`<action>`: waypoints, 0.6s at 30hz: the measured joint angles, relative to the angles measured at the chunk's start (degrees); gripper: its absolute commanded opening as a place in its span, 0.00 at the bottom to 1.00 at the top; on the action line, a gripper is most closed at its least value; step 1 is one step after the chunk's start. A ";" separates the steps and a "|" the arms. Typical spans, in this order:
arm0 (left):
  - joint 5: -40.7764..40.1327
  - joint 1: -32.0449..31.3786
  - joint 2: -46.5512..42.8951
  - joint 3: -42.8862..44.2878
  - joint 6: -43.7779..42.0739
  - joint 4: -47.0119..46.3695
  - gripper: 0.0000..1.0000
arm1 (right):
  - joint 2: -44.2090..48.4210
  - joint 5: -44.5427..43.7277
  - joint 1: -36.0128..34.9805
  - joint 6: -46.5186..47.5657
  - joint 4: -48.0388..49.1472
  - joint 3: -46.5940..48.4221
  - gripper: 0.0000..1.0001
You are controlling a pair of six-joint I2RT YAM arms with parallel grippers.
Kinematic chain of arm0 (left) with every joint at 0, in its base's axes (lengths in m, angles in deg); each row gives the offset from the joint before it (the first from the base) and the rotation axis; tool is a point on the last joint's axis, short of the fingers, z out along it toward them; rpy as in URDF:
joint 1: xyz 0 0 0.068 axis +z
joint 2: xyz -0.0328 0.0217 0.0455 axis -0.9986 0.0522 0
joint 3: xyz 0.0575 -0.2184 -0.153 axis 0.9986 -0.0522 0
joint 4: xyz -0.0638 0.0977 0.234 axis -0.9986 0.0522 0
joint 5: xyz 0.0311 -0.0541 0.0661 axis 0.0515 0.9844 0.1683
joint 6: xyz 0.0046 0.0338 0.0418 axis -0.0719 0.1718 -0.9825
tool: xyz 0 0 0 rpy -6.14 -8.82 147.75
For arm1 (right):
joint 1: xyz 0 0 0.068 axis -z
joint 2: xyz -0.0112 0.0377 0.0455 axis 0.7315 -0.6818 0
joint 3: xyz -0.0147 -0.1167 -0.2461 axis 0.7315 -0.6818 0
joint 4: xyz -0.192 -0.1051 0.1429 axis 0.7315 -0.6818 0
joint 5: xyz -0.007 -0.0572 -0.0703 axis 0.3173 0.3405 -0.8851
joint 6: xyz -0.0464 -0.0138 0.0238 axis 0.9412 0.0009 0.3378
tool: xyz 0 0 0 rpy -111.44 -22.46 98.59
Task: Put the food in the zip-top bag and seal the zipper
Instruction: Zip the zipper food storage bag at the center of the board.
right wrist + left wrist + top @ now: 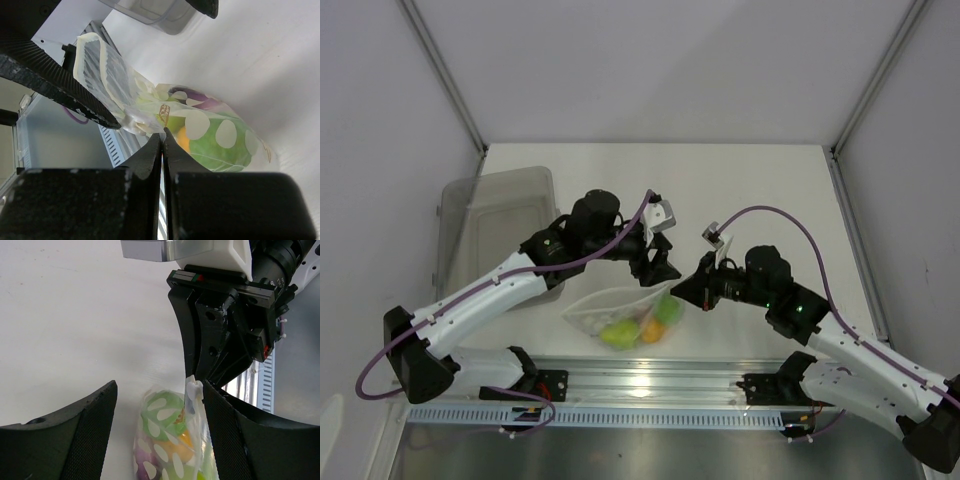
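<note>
Tabletop [760,200], white and matte, carries everything, and the clear, thin, floppy zip-top bag [592,308] lies on it. A ribbed aluminium rail [660,385] runs just in front of the bag. A rigid translucent grey bin [495,215] stands behind the bag and to its left, apart from it.

The bag lies on its side, bulging with the food, its mouth end turned to the back left, with both grippers at its right corner. The left gripper [657,266] hangs over that mouth end with its black fingers spread wide. In the left wrist view the bag sits between them, closer to one finger. The right wrist view shows the thin clear press-seal zipper [95,57] lying along that finger's inner face, with nothing clamped. The right gripper [693,288], at the bag's right corner, has its fingers pressed fully together and pinches a bit of the bag's plastic edge between the tips.

Inside the bag, the round green fruit [669,309] lies nearest the mouth. The yellow-green pear [617,335] is at the front, and the orange-yellow round fruit [651,331] is between them. The dark purple eggplant [192,96], plain in both wrist views, touches the green fruit. Whether the zipper is pressed shut cannot be told.
</note>
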 measured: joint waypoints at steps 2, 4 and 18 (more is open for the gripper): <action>0.00 -0.09 0.00 -0.02 0.00 0.00 0.73 | 0.00 -0.13 -0.09 0.00 -0.07 0.13 0.00; -0.02 -0.33 0.00 0.00 0.00 0.00 0.72 | -0.04 -0.24 -0.11 0.00 -0.15 0.35 0.00; -0.66 -1.55 0.02 0.00 -0.11 0.46 0.66 | -0.63 -1.11 -0.11 -0.07 -0.74 1.01 0.00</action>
